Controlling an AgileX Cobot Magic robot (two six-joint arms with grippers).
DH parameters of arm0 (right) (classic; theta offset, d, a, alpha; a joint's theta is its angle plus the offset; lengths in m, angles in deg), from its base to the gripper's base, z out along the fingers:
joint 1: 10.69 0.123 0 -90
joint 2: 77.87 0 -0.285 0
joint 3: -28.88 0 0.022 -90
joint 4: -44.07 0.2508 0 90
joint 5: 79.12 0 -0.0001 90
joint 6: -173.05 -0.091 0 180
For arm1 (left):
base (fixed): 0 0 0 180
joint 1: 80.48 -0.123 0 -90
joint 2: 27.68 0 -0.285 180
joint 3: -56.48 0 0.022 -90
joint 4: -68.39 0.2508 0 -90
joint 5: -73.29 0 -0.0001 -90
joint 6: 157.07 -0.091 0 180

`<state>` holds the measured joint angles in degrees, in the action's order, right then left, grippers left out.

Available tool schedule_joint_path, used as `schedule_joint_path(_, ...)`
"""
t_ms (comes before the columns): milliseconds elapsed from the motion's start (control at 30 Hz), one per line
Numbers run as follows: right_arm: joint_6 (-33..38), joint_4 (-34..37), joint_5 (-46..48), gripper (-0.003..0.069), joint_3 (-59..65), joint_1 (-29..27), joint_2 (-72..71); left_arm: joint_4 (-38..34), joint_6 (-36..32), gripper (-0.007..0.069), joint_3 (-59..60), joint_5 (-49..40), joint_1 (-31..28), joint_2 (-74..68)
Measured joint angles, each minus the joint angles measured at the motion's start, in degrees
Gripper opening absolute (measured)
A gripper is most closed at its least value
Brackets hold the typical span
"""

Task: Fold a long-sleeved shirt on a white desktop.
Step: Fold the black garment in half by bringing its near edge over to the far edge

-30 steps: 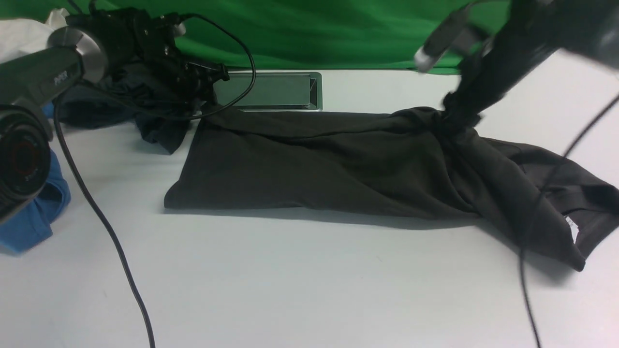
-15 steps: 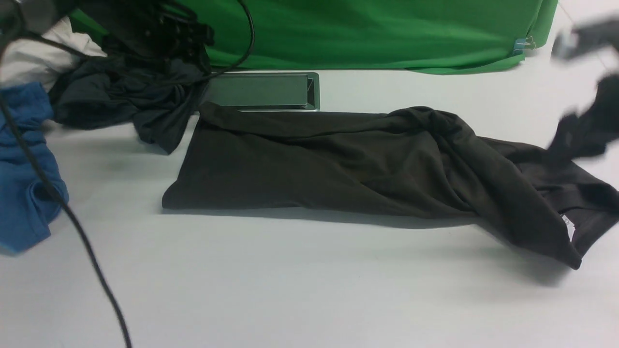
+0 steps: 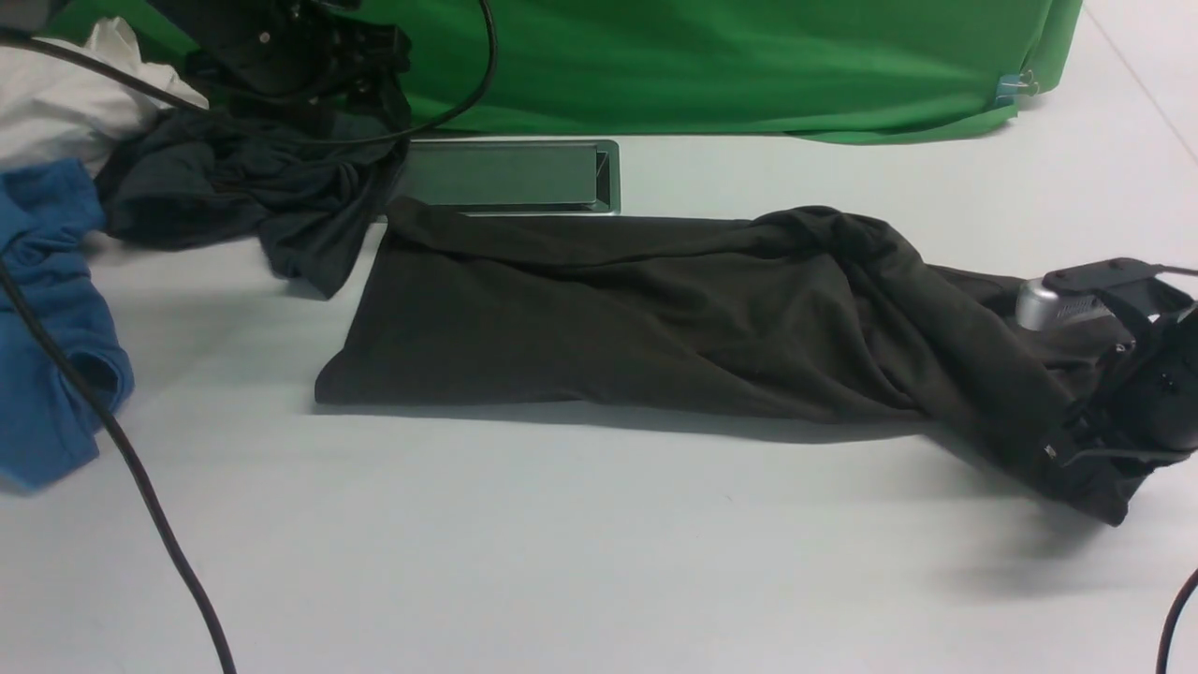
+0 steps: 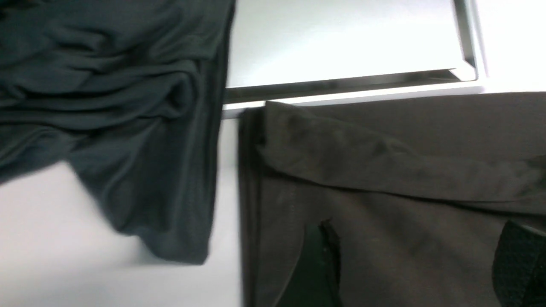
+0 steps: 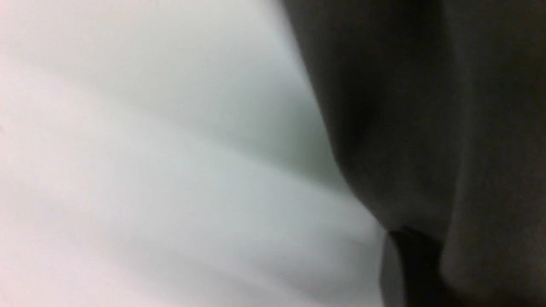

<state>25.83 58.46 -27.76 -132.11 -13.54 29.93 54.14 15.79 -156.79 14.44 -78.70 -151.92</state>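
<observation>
White desktop (image 3: 599, 562) carries one long-sleeved shirt (image 3: 655, 318), dark charcoal-brown, lying as a long rumpled band from left of the middle of the surface to its right edge. The shirt's far left corner touches the single grey cable tray (image 3: 505, 175). At the right edge the right gripper (image 3: 1086, 435) presses into the bunched end of the shirt. Its wrist view is blurred and half filled with dark cloth, so I cannot tell how its fingers stand or whether they have hold of any fabric. The left gripper (image 4: 417, 266) hangs over the shirt's left end with fingers (image 4: 315, 264) spread wide and nothing between them. Three other cloths crowd the far left corner: a slate-grey garment (image 3: 243, 197) just beside the shirt, a blue garment (image 3: 47, 328) cut off by the left edge, and a white cloth (image 3: 56, 103). One black cable (image 3: 140, 487) crosses the near left corner. A green backdrop (image 3: 702, 65) runs along the far edge.
</observation>
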Motion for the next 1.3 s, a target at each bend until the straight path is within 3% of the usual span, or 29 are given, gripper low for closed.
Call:
schedule_joint_path(133,0.42,-5.37,5.32,0.0026,-7.38,0.0,0.0,-0.68,-0.54,0.0522,0.0,0.06,0.0,0.0)
schedule_joint_path(400,0.36,-12.7,7.23,0.0024,-22.42,-0.49,2.36,-0.79,-0.61,0.0522,0.0,0.52,0.0,0.0)
schedule_joint_path(767,-0.41,-14.39,8.28,0.0024,-35.84,-4.57,15.89,-0.74,-0.68,0.0522,0.0,0.61,0.0,0.0)
schedule_joint_path(1067,6.88,-16.48,7.69,0.0024,-43.41,-4.68,18.56,-0.79,-0.68,0.0522,0.0,0.78,0.0,-1.08)
schedule_joint_path(1300,5.44,-19.7,8.43,0.0041,-45.28,-4.87,19.0,-1.16,-0.68,0.0522,0.0,0.78,0.0,-2.72)
